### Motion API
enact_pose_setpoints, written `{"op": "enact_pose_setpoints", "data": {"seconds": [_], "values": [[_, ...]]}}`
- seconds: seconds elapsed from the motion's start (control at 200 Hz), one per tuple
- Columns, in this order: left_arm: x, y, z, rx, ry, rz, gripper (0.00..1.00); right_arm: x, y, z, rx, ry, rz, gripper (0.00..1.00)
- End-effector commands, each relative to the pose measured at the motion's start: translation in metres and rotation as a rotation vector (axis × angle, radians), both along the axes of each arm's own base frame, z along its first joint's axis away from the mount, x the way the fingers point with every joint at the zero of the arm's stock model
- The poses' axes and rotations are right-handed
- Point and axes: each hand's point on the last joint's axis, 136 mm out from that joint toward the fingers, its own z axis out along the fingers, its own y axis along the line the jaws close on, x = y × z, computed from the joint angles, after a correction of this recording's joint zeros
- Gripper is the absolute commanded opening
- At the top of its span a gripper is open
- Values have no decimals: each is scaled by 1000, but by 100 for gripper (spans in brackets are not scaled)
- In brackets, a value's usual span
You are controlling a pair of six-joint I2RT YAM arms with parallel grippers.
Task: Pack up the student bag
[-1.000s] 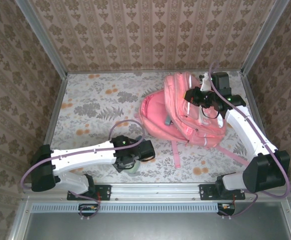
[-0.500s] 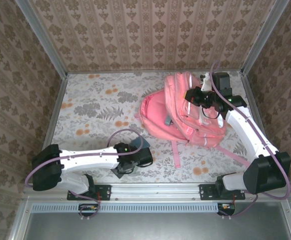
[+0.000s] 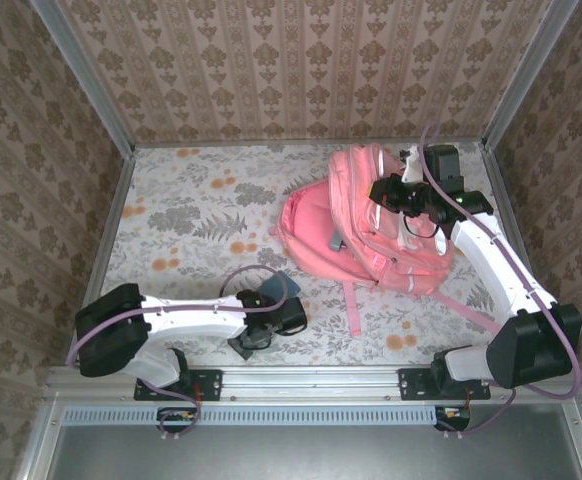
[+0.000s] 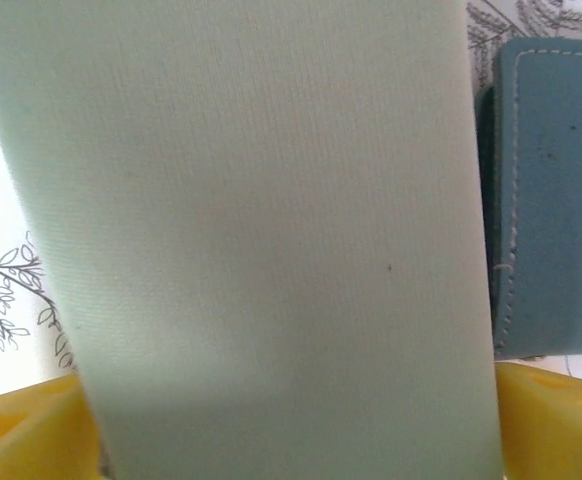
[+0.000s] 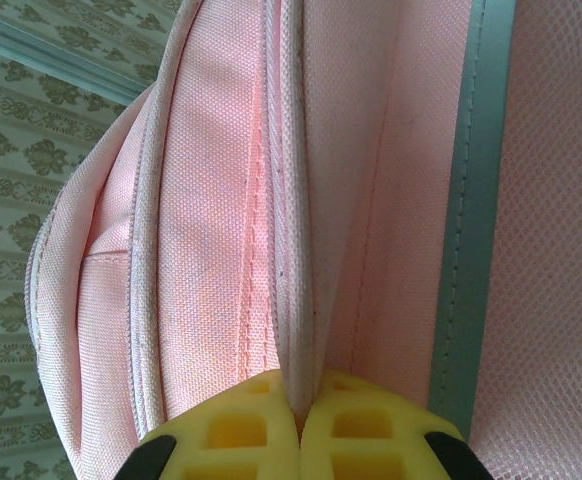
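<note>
Pink student bag point(image 3: 356, 225) sits propped open on far-right part of table point(image 3: 181, 210), straps trailing twd table's near edge. R gripper point(image 5: 299, 425) is over table's far-right area, jaws fully closed, pinching a seam fold of the bag. L gripper point(image 3: 254, 330) sits low by table's near edge, left of centre. Its jaws are wide, w/ one yellow finger against each long side of pale green pencil case point(image 4: 261, 220). Teal stitched pouch point(image 4: 556, 200) lies just beside it on table.

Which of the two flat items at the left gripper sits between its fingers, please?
The pale green fabric case: it fills the gap between the yellow fingers, while the teal stitched item lies outside them, beside it.
</note>
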Motion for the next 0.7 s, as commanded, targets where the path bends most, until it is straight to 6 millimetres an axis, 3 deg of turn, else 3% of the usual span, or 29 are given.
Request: {"op": "enact_pose_setpoints", "data": {"seconds": [0.0, 0.155, 0.385, 0.54, 0.695], "values": [[-1, 13, -3, 29, 11, 34, 82, 4, 0, 27, 1, -87, -3, 0], [9, 26, 17, 82, -31, -6, 65, 5, -2, 28, -13, -86, -10, 0], [46, 32, 68, 139, -84, -200, 62, 6, -2, 30, -16, -86, -1, 0], [90, 18, 104, 156, -168, -385, 62, 5, -5, 31, -21, -90, -6, 0], [137, -16, 127, 75, -243, -556, 58, 3, -7, 35, -21, -91, -12, 0]]}}
